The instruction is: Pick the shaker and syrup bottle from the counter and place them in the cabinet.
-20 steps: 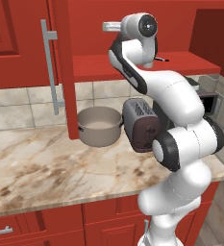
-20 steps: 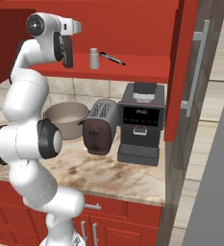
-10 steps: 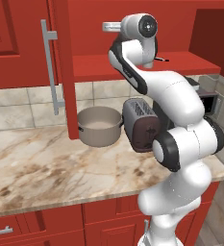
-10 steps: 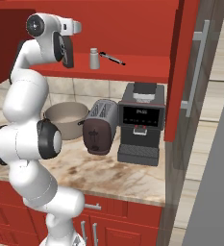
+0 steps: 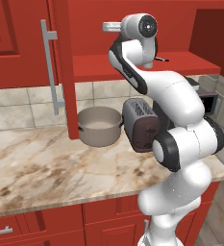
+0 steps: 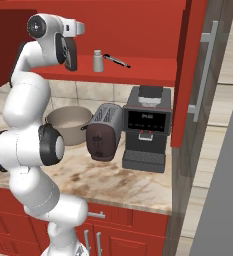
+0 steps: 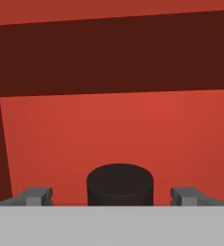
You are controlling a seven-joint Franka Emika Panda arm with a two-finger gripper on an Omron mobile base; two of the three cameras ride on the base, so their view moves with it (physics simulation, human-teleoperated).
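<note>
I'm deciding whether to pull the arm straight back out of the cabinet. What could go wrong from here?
1. In the hand view the dark cap of the syrup bottle sits between the spread fingertips of the gripper; a skewed retreat could clip and tip it.
2. The shaker and a thin dark rod stand close by on the cabinet shelf; a sideways swing might knock them off.

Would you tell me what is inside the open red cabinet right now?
On the cabinet shelf stand the grey shaker and a thin dark rod. The open gripper straddles a dark cap, probably the syrup bottle's; its body is hidden.
</note>
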